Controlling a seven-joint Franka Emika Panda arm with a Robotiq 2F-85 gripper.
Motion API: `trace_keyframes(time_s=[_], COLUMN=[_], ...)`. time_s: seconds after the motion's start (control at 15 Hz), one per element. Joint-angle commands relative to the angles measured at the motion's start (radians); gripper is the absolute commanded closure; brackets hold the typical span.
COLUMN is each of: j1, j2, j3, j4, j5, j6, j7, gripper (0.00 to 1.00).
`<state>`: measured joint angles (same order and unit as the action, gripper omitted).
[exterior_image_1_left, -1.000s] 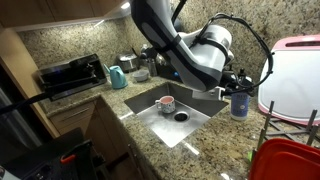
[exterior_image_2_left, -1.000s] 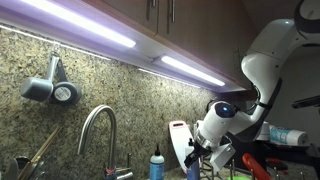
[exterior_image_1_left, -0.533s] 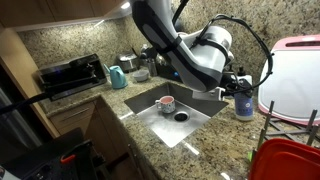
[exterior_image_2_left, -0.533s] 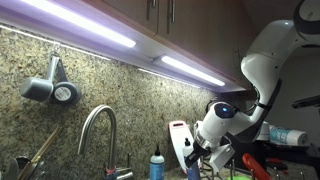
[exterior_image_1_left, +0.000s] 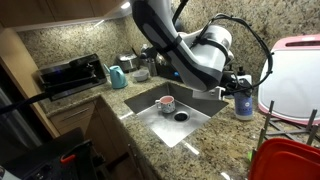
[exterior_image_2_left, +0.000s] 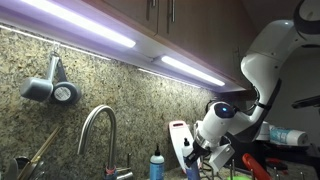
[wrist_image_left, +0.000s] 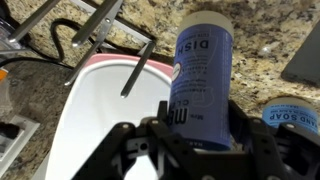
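Speckled brown granite counter (exterior_image_1_left: 215, 150) wraps around a sunken steel sink (exterior_image_1_left: 143, 108) in a small kitchen, with wood cabinets above and 2 strip lights (exterior_image_2_left: 80, 22) glowing beneath them. A large white robot arm (exterior_image_1_left: 200, 55) reaches across the sink toward the counter's far corner.

Its gripper (wrist_image_left: 203, 135) is closed on a blue dish soap bottle (wrist_image_left: 203, 70). In the wrist view, 1 black finger (wrist_image_left: 262, 150) presses each side of the bottle's upper body, and the label reads "DISH". In an exterior view the bottle (exterior_image_1_left: 241, 104) stands upright on the counter just beside the sink's far edge, and next to a pink-rimmed white cutting board (exterior_image_1_left: 295, 75) that leans upright.

Close to the bottle lies a second blue container (wrist_image_left: 290, 112) marked "SOAP". A wire dish rack (wrist_image_left: 90, 25) sits in front of the cutting board.

Inside the sink are a small cup (exterior_image_1_left: 166, 103) and a dark drain (exterior_image_1_left: 181, 116). A black toaster oven (exterior_image_1_left: 70, 73) sits well apart, on the counter across the sink. A curved faucet (exterior_image_2_left: 95, 120) rises in front of the stone backsplash.
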<state>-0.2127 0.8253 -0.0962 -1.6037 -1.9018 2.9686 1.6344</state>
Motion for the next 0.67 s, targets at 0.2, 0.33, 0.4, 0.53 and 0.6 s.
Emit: trace_keyframes(time_s=[0.2,0.33,0.4,0.53,0.6], j1=[0.021,0.030,0.032,0.039,0.044], j2=[-0.055,-0.062,-0.066,-0.073,-0.077], j3=[0.020,0.024,0.028,0.034,0.036], j4=[-0.046,-0.059,-0.064,-0.079,-0.086], j5=[-0.079,-0.092,-0.102,-0.125,-0.138], j6=[-0.020,-0.024,-0.025,-0.033,-0.040], j7=[0.063,0.066,0.068,0.072,0.075], gripper=[0.67,0.67,0.67,0.67,0.67])
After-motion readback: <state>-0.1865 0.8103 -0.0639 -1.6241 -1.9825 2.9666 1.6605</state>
